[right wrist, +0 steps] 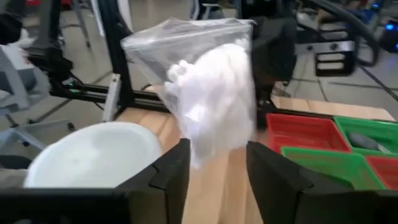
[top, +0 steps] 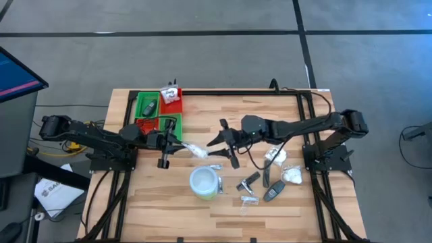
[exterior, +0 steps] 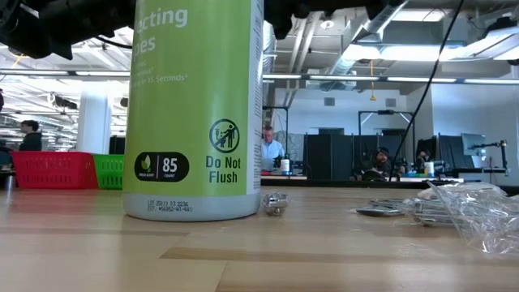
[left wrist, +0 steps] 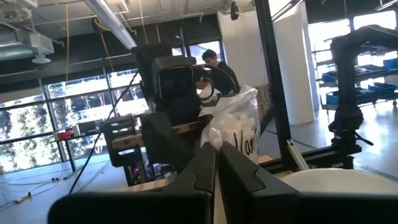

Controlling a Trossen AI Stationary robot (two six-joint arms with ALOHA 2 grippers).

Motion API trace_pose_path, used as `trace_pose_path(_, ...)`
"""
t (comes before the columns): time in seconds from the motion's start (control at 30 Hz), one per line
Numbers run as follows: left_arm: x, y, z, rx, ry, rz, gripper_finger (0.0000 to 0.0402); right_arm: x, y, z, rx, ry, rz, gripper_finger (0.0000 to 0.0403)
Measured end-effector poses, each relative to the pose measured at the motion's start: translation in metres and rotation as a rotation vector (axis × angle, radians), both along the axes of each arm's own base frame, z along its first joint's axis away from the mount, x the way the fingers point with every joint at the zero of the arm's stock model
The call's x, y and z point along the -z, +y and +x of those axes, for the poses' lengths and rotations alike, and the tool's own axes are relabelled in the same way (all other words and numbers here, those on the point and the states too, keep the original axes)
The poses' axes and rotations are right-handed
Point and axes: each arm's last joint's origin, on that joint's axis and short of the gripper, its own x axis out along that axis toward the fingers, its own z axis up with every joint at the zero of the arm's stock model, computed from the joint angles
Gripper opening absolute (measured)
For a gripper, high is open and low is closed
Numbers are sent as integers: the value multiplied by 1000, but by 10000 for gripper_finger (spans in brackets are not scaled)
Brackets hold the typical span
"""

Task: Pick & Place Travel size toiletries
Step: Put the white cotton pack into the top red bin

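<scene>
My left gripper (top: pixel 177 146) (left wrist: pixel 216 150) is shut on a clear packet of white lumps (top: pixel 196 150) (right wrist: pixel 211 93) over the table's middle, just right of the red and green tray (top: pixel 158 111). My right gripper (top: pixel 220 142) (right wrist: pixel 216 158) is open and faces it from the right. Its fingers stand on either side of the packet's free end; I cannot tell whether they touch it. Dark sticks (top: pixel 250 181) and a dark oval (top: pixel 273 192) lie flat on the wood. So do white packets (top: pixel 275 156) (top: pixel 291 177) and clear sachets (top: pixel 214 167) (top: pixel 248 200). My left gripper pinches the packet by its left end (left wrist: pixel 219 138) between its two shut fingers, coming level from the table's left. The packet sticks out beyond the fingertips toward my right gripper. In the right wrist view it is lifted clear of the table.
A round white tub with a green side (top: pixel 204 183) (exterior: pixel 195 105) stands near the front, just below the two grippers. The tray holds a dark item (top: pixel 149 106) and a white packet (top: pixel 171 94). Black frame rails (top: pixel 304 118) run along the table's sides. People sit in the room behind.
</scene>
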Motion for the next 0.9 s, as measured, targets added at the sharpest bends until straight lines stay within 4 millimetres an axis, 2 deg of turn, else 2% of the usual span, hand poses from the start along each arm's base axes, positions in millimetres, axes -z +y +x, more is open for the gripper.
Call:
trace_pose_path(0.23,2,6,1,-102,18,-16,1,3,-5,-9,22,107,-6,206)
trace_pose_path(0.37,6,16,2,-159,60,-23,1,3,-9,-15,37,169,5,224)
trace_pose_path(0.63,10,43,-1,-318,115,-35,1,5,-10,-21,67,238,35,216)
trace_pose_path(0.9,13,73,-19,-523,207,-88,1,8,-4,-22,61,280,63,194)
